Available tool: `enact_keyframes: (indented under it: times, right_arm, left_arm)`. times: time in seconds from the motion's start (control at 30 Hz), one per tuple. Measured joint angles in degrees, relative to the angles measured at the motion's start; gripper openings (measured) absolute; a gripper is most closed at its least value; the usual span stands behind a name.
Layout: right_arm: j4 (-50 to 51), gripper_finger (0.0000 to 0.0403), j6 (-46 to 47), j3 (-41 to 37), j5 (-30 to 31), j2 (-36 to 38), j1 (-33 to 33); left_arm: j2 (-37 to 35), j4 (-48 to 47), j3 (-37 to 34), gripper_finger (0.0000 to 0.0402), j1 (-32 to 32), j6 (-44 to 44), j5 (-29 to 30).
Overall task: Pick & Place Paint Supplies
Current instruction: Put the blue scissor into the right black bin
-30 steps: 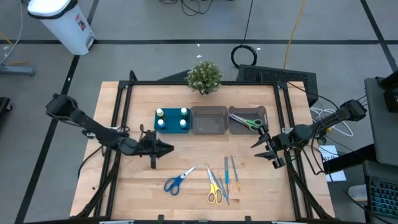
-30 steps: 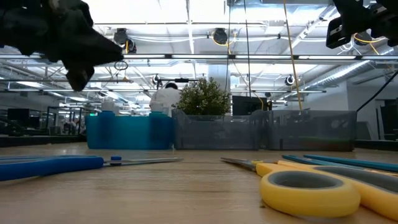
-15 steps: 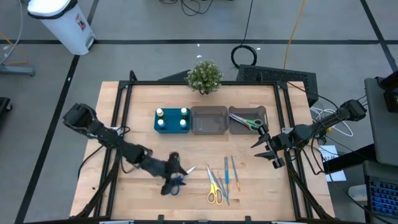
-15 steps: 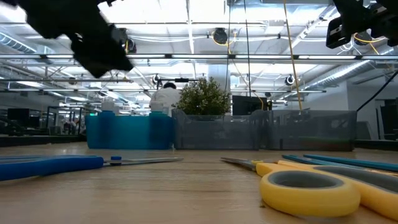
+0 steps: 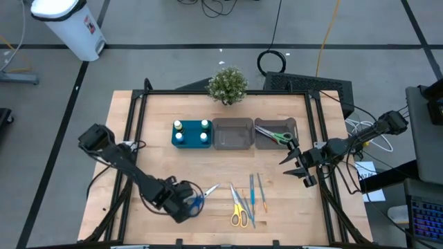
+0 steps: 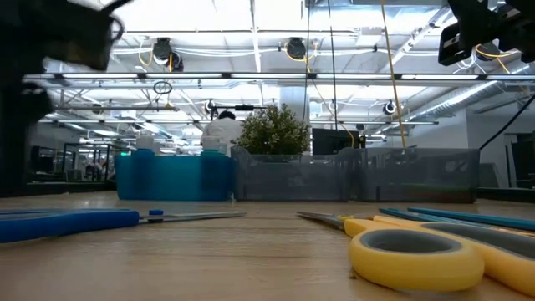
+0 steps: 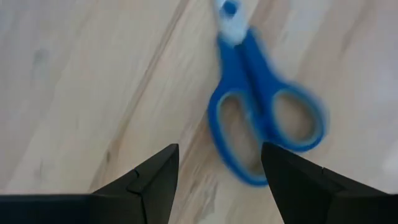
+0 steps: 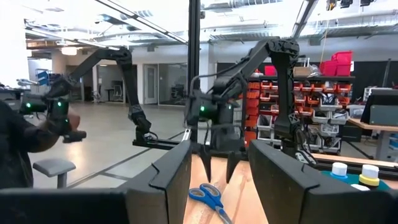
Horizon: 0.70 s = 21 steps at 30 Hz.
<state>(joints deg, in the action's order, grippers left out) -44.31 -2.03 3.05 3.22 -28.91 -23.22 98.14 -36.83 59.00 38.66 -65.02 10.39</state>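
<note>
Blue-handled scissors (image 5: 205, 194) lie flat on the table near its front, handles toward the near edge. My left gripper (image 5: 187, 206) hovers above those handles (image 7: 266, 126), pointing steeply down. It is open, one finger on each side of the left loop, touching nothing. Yellow scissors (image 5: 239, 209) and thin blue sticks (image 5: 260, 191) lie flat to the right. Green scissors (image 5: 277, 135) lie in the right grey bin. White-capped bottles (image 5: 178, 126) stand in the teal tray (image 5: 192, 133). My right gripper (image 5: 296, 166) waits open, raised at the table's right edge.
Two grey translucent bins (image 5: 232, 133) stand beside the teal tray at the back. A potted plant (image 5: 227, 84) sits at the far edge. Bare wood (image 5: 152, 166) lies left of the blue scissors. A dark frame rail (image 5: 135, 138) runs along each side.
My left gripper has swung from in front of the teal tray toward the table's near edge, tipping from nearly level to steeply downward. It now stands over the blue scissors' handles. The scissors and everything else have stayed put.
</note>
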Motion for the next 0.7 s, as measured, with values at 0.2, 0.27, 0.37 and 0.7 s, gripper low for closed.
enact_keyframes:
  times: [0.2,0.27,0.37,0.7]
  right_arm:
    - [0.0,0.015,1.4,0.0,0.0,0.0,0.0]
    - [0.0,0.015,1.4,0.0,0.1,0.0,0.0]
    - [0.0,0.015,1.7,0.0,0.0,0.0,0.0]
    - [0.0,0.015,2.9,0.0,0.0,0.0,0.0]
  left_arm:
    - [3.0,-0.4,-1.0,0.0239,0.2,-3.9,-1.4]
    - [3.9,0.8,-1.1,0.0239,-0.1,-3.2,-1.1]
    - [3.9,2.5,-1.1,0.0239,-0.7,-2.2,-1.6]
    - [3.9,2.4,-1.1,0.0236,-1.1,-0.5,-1.6]
